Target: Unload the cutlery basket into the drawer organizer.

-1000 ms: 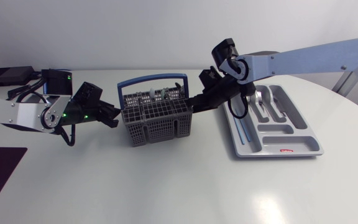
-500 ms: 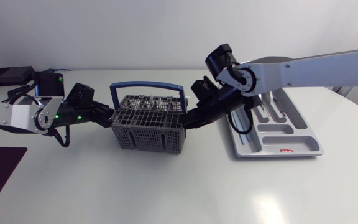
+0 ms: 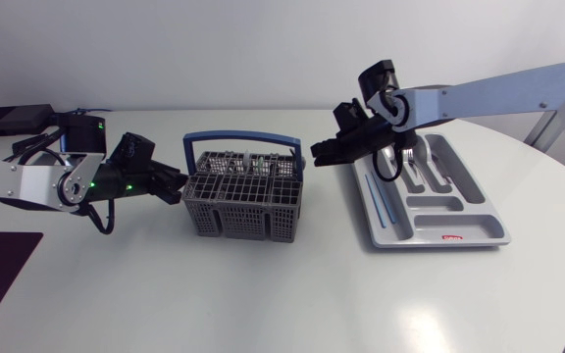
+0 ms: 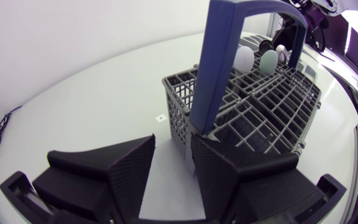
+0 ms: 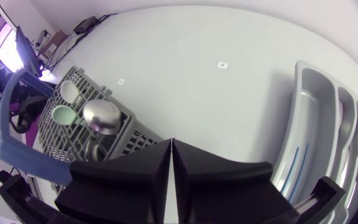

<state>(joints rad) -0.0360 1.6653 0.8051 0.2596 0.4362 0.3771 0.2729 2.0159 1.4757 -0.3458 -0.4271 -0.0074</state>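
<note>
Next spoon coming up: the unloading looks partway done, with the right arm seemingly lining up another pick.

On the white table (image 3: 263, 294), the grey moulded-plastic drawer organizer (image 3: 474, 211) is lying at the right with steel cutlery (image 3: 415, 157) already resting in its far compartments. The grey mesh cutlery basket (image 3: 248, 211) with its arched blue handle (image 3: 246, 139) is standing mid-table. The matte black left gripper (image 3: 179, 182) is sitting spread apart, one finger against the basket's wall, apparently bracing it. The matte black right gripper (image 3: 318, 154) is hovering clenched and empty just beside the basket's organizer-side rim. A shiny steel spoon (image 5: 102, 117), a pale green spoon (image 5: 63, 115) and a white spoon (image 5: 71, 91) are standing in the basket. I'd guess the right fingers need to spread, drop over the steel spoon and lift it straight up clear of the mesh.
</note>
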